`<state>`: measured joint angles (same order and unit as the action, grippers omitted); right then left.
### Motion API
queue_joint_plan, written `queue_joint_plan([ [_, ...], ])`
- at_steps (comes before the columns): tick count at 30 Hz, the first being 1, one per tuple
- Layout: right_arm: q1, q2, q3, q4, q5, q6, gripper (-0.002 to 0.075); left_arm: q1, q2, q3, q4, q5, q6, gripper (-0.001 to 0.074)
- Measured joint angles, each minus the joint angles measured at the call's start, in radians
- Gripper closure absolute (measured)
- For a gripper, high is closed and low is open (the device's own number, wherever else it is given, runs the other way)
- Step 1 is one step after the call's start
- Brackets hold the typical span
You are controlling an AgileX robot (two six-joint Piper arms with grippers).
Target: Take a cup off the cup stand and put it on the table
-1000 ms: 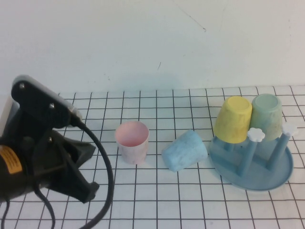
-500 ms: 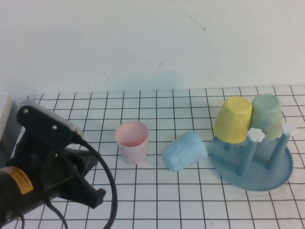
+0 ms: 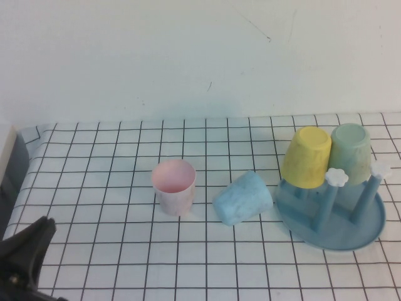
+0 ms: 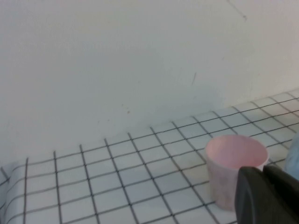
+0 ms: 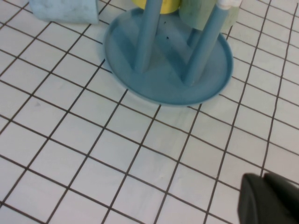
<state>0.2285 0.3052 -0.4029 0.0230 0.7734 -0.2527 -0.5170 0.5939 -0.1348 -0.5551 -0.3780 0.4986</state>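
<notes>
The pale pink cup (image 3: 173, 187) stands upright on the table (image 3: 113, 157), mouth up, left of the middle. It also shows in the left wrist view (image 4: 229, 172). The dusty-blue cup stand (image 3: 360, 229) sits at the right and holds a yellow cup (image 3: 306, 157) and a pale green cup (image 3: 351, 152) upside down on its pegs. My left gripper (image 3: 37, 235) is raised at the front left corner, well clear of the pink cup, its fingers (image 4: 252, 196) together and empty. My right gripper (image 5: 262, 176) is shut and empty, above the cloth near the stand (image 5: 140, 84).
A light blue cup (image 3: 243, 198) lies on its side between the pink cup and the stand, close to the stand's rim. A white wall runs behind the table. A dark edge (image 3: 12, 169) borders the table at the far left.
My left arm has pulled back from beside the pink cup toward the front left corner and now barely shows in the high view. The cups and stand have not moved.
</notes>
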Motion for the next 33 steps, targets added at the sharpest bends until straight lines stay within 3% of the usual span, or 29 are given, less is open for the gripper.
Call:
queue_joint_plan([
  [7, 0.0, 0.0, 0.0, 0.0, 0.0, 0.0, 0.0727, 0.093, -0.167, 0.113, -0.148, 0.012, 0.224, 0.0737],
  [20, 0.0, 0.0, 0.0, 0.002, 0.0, 0.0, 0.0727, 0.447, -0.426, 0.146, -0.114, 0.362, 0.25, 0.0737],
  [26, 0.0, 0.0, 0.0, 0.002, 0.0, 0.0, 0.0727, 0.495, -0.467, 0.159, -0.139, 0.439, 0.252, 0.0737],
  [29, 0.0, 0.0, 0.0, 0.002, 0.0, 0.002, 0.0727, 0.495, -0.477, 0.159, -0.042, 0.464, 0.173, 0.0737],
  [33, 0.0, 0.0, 0.0, 0.004, 0.0, 0.002, 0.0727, 0.495, -0.527, 0.159, 0.239, 0.531, -0.173, 0.0737],
])
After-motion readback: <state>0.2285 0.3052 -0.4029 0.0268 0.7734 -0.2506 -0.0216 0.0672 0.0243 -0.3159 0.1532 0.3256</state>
